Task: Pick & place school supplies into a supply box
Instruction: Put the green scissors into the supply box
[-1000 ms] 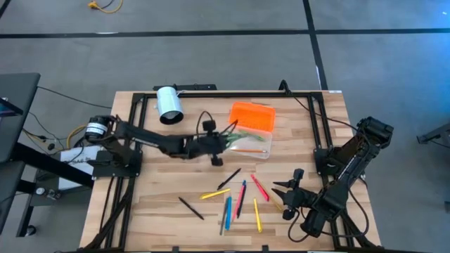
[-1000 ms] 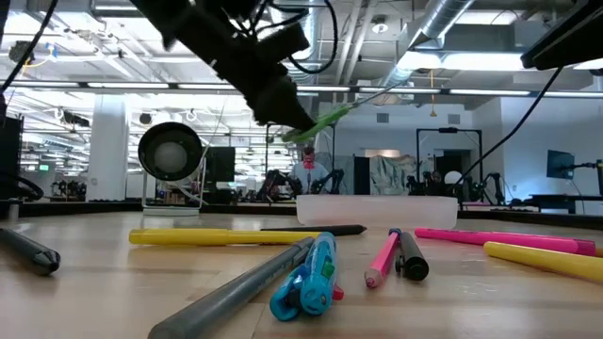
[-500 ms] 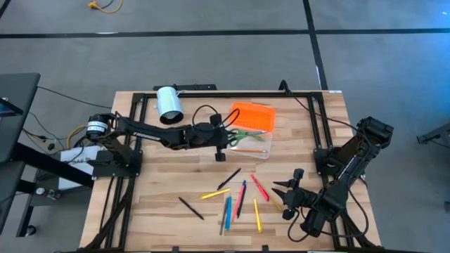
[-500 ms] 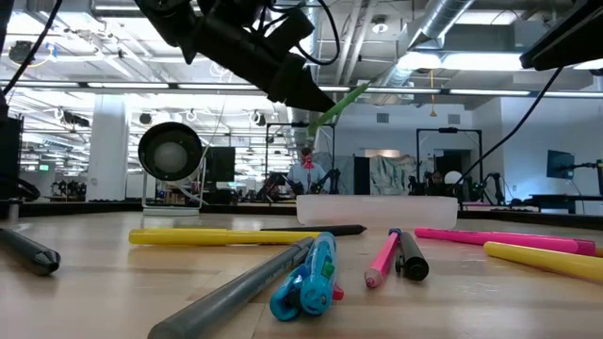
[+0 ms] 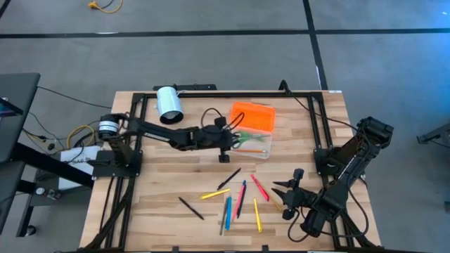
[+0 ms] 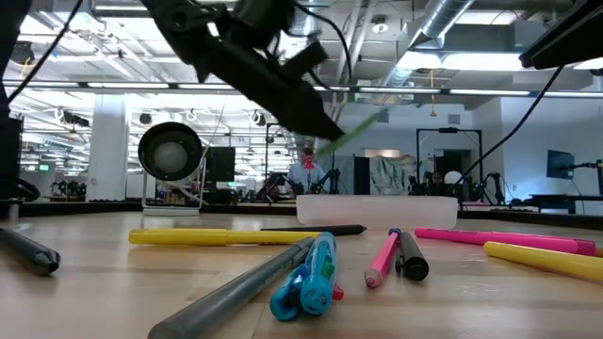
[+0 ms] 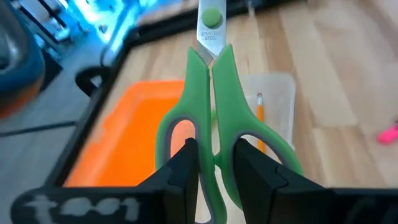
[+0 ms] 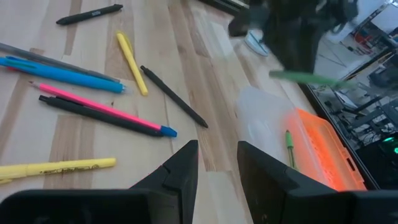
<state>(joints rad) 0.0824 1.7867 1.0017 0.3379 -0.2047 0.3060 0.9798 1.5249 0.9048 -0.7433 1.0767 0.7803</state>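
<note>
1. Looking straight down in the high view, the left gripper (image 5: pixel 226 138) hung over the near-left edge of the supply box (image 5: pixel 251 130), pinching the green scissors (image 5: pixel 237 138) by the handles. That placement suggested a carry-in for release: the clear body lay open, with the orange lid (image 5: pixel 253 117) folded back on the far side. The scissors' long axis ran roughly left to right, blades leading toward the box. The remaining pens and pencils (image 5: pixel 236 197) lay scattered on the desk (image 5: pixel 162 204) nearer the front. The right gripper (image 5: pixel 287 194) rested at the front right, beside them, fingers spread and holding nothing.

2. The low view had the left arm (image 6: pixel 254 66) slanting down above the supply box (image 6: pixel 377 208), the scissors (image 6: pixel 350 135) blurred, their tip higher than the gripped end and well clear of the box's rim.

3. The left wrist view showed the gripper (image 7: pixel 214 171) pressed on the scissors (image 7: pixel 212 134) where the two handle loops meet, a grip that probably kept the blades shut. The blades pointed straight away from the wrist, above the orange lid (image 7: pixel 134 134) and the clear body (image 7: pixel 273 102), where a pencil (image 7: pixel 259 118) already lay.

4. The right wrist view showed its own fingers (image 8: pixel 180 171) apart above bare desk, pens (image 8: pixel 93 109) nearby.
</note>
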